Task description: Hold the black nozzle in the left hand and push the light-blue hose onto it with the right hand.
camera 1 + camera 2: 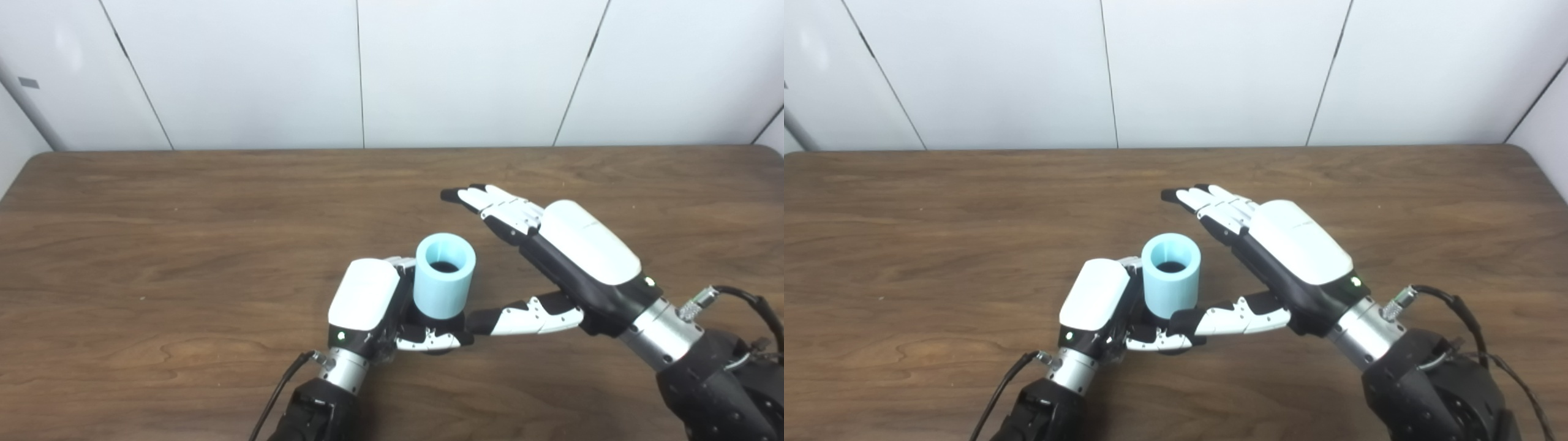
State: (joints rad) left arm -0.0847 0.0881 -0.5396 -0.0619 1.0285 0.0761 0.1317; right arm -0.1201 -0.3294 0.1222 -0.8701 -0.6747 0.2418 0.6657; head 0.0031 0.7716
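Just below the frame's centre, the left hand [367,303] is clenched around the base of the upright light-blue hose [444,275], where the black nozzle [429,318] appears only as a dark sliver under the hose's lower rim. The right hand [551,257] is spread and grasps nothing, its fingers [490,199] stretched toward the upper middle and its thumb [527,315] lying low beside the left hand's fingertips. To finish well, the left hand would likely open and let go while the right hand stays clear, avoiding tilt. How far the hose is seated cannot be told; the nozzle's shape is mostly hidden on the wooden table [153,245].
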